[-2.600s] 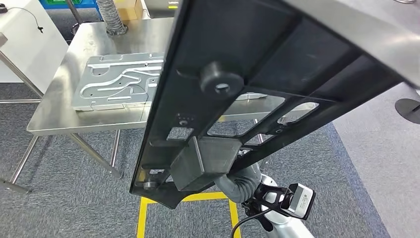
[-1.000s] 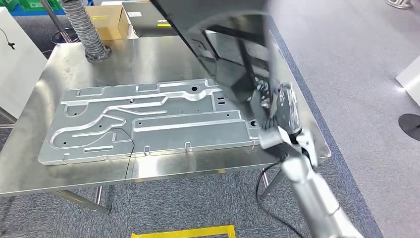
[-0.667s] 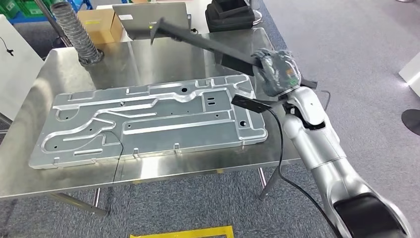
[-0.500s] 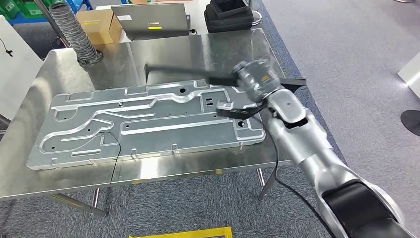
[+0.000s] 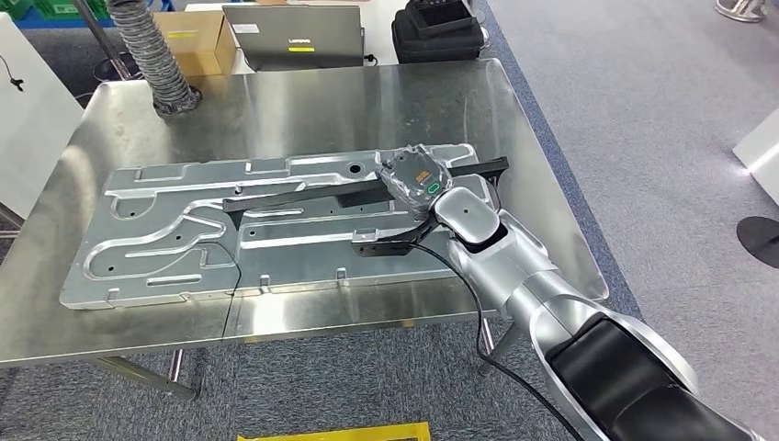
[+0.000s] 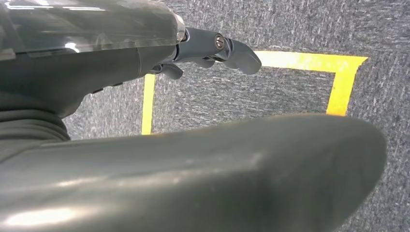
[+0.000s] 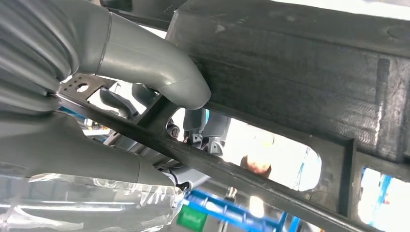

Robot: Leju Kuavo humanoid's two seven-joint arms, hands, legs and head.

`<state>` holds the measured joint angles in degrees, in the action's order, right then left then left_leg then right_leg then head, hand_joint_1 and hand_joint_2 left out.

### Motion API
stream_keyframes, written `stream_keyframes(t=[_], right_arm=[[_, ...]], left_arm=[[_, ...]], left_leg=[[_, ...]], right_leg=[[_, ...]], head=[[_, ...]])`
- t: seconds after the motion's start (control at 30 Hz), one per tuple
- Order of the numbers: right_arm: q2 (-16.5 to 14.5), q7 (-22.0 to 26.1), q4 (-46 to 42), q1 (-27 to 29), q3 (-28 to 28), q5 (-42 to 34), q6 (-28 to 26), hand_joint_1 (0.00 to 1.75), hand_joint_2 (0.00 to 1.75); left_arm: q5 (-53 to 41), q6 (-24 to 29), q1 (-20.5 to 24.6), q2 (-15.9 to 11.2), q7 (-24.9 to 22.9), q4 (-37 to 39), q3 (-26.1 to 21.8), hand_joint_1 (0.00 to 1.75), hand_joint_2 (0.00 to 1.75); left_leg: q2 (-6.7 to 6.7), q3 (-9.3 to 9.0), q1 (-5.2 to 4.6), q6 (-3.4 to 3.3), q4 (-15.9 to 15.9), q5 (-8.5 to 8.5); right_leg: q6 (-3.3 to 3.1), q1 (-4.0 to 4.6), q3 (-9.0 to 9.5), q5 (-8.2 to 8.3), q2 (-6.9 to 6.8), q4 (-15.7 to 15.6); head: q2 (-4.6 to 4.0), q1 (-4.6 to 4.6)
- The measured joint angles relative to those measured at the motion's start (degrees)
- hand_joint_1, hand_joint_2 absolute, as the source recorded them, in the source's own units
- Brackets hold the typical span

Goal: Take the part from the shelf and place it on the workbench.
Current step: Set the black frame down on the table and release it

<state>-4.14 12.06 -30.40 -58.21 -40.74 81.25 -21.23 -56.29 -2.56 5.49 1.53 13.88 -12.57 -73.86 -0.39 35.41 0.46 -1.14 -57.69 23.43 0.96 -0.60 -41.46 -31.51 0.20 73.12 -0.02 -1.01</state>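
Note:
The black frame-shaped part (image 5: 303, 195) is held on edge over the big silver stamped plate (image 5: 184, 230) on the steel workbench (image 5: 321, 101). My right hand (image 5: 418, 176) grips the part near its right end, over the plate. In the right wrist view the thumb (image 7: 159, 72) and darker fingers wrap a bar of the black part (image 7: 290, 63); whether the part touches the plate I cannot tell. My left hand (image 6: 212, 46) hangs over grey carpet with its fingers apart and holds nothing.
A laptop (image 5: 294, 37), a cardboard box (image 5: 197, 37), a ribbed hose (image 5: 152, 55) and a black case (image 5: 436, 37) stand along the bench's far edge. A white panel (image 5: 28, 101) is at the left. Yellow floor tape (image 5: 340, 432) marks the carpet below the bench's front edge.
The camera moved up to the workbench. My right arm swung the black part down from close before the camera, lowering it over the silver plate.

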Motion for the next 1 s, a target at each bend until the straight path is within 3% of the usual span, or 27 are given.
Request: stream_keyframes(t=[0.07,0.13,0.2,0.27,0.33,0.4,0.47,0.5,0.6,0.67,0.73,0.8,0.83,0.93,0.97,1.0], right_arm=[[-0.26,-0.13,1.29,0.01,-0.42,-0.19,-0.57,1.75,1.75],[-0.55,-0.26,2.41,0.03,-0.62,-0.35,-1.05,0.87,0.87],[-0.83,-0.25,3.53,0.22,-0.78,-0.70,-1.24,0.00,0.00],[-1.11,-0.12,4.52,0.42,-0.92,-1.13,-1.26,0.00,0.00],[-1.59,0.02,5.34,0.55,-0.99,-1.47,-1.23,0.00,0.00],[-1.98,0.12,6.16,0.86,-1.04,-1.87,-1.15,0.00,0.00],[-2.18,0.38,6.95,1.39,-1.08,-2.51,-1.01,0.00,0.00],[-2.26,0.62,7.24,1.59,-1.09,-2.93,-0.96,0.00,0.00],[-2.50,1.86,7.59,1.71,-1.00,-4.66,-0.93,0.00,0.00],[-2.62,3.06,7.73,1.72,-0.80,-6.01,-0.82,0.00,0.00],[-2.75,4.93,7.82,1.76,-0.28,-8.04,-0.36,0.00,0.00],[-2.92,8.46,7.83,1.74,1.11,-12.26,1.20,0.00,0.00],[-3.00,10.99,7.81,1.77,2.20,-15.39,2.50,0.00,0.00],[-3.12,19.84,7.23,2.69,6.67,-27.61,7.78,0.00,0.00],[-3.13,22.25,6.69,3.23,8.36,-32.06,9.65,0.00,0.00],[-3.10,24.24,5.67,3.86,10.20,-37.11,11.72,0.00,0.00]], left_arm=[[-0.59,-0.36,-0.09,0.00,0.68,0.00,0.40,0.00,0.00],[-0.94,-0.72,-0.11,0.00,1.46,0.00,0.86,0.00,0.87],[-1.09,-0.87,-0.11,0.00,2.16,0.00,1.14,0.00,1.75],[-1.18,-0.91,-0.13,0.05,2.54,0.01,1.25,0.00,1.75],[-1.22,-0.87,-0.16,0.14,2.64,0.02,1.27,0.00,1.75],[-1.21,-0.78,-0.19,0.17,2.69,0.02,1.27,0.00,0.87],[-1.21,-0.72,-0.29,0.17,2.86,0.02,1.27,0.00,0.00],[-1.21,-0.69,-0.33,0.17,2.98,0.02,1.27,0.00,0.00],[-1.26,-0.42,-0.25,0.14,3.10,0.02,1.27,0.00,0.00],[-1.34,-0.19,-0.17,0.14,2.98,0.02,1.28,0.00,0.00],[-1.37,-0.06,-0.19,0.15,2.85,0.02,1.29,0.00,0.00],[-1.38,-0.02,-0.18,0.16,2.69,0.02,1.29,0.00,0.00],[-1.40,-0.02,-0.14,0.17,2.58,0.02,1.29,0.00,0.00],[-1.45,-0.05,-0.15,0.16,2.28,0.02,1.29,0.00,0.00],[-1.46,-0.12,-0.17,0.15,2.20,0.02,1.29,0.00,0.00],[-1.48,-0.24,-0.20,0.15,2.15,0.02,1.29,0.00,0.00]], left_leg=[[-0.14,0.05,-0.04,0.34,-0.39,0.26],[-0.13,0.21,-0.19,0.86,-0.77,0.51],[-0.03,0.23,-0.24,1.44,-0.77,0.52],[0.05,0.31,-0.10,2.09,-1.17,1.01],[0.08,1.83,0.08,2.73,-4.92,3.43],[0.08,5.04,0.22,3.25,-12.17,6.90],[0.08,6.95,0.32,3.51,-16.24,7.81],[0.09,6.41,0.37,3.52,-15.13,6.70],[0.07,0.92,0.32,2.97,-4.19,1.89],[0.00,-0.88,0.07,2.29,-0.58,1.19],[-0.03,-0.91,0.03,1.59,-0.31,1.02],[0.03,-1.04,0.24,0.87,0.18,0.67],[0.07,-1.11,0.36,0.54,0.41,0.52],[0.09,-1.08,0.23,0.14,0.44,0.48],[0.07,-1.08,0.19,0.12,0.38,0.49],[0.05,-1.09,0.18,0.11,0.29,0.52]], right_leg=[[-0.24,-0.09,3.53,3.95,-0.15,-7.87],[-0.70,0.11,5.81,5.75,-0.19,-13.12],[-1.17,0.35,5.97,5.84,-0.01,-13.80],[-1.82,0.19,6.25,6.11,0.06,-14.25],[-2.39,-0.06,6.56,6.38,0.01,-14.75],[-2.59,-0.03,6.59,6.40,-0.02,-14.79],[-2.60,-0.01,6.60,6.37,-0.02,-14.74],[-2.58,-0.01,6.61,6.35,0.01,-14.70],[-2.16,0.07,6.72,6.15,0.17,-14.53],[-1.58,0.23,6.65,6.18,0.25,-14.55],[-0.90,0.31,6.63,6.31,0.29,-14.74],[-0.32,0.30,6.12,5.24,0.22,-13.49],[-0.11,0.30,5.11,3.79,0.18,-11.19],[0.25,0.20,0.05,-1.26,0.12,-0.05],[0.30,0.20,-0.84,-1.51,0.12,1.81],[0.27,0.20,-0.59,-0.60,0.11,1.30]], head=[[0.00,0.01],[0.00,0.00],[0.00,0.01],[0.00,0.01],[0.00,0.00],[0.00,0.00],[0.00,0.00],[0.00,0.00],[0.00,0.00],[0.00,0.00],[0.00,0.00],[0.00,0.01],[0.00,0.01],[0.00,0.02],[0.00,0.02],[0.00,0.02]])
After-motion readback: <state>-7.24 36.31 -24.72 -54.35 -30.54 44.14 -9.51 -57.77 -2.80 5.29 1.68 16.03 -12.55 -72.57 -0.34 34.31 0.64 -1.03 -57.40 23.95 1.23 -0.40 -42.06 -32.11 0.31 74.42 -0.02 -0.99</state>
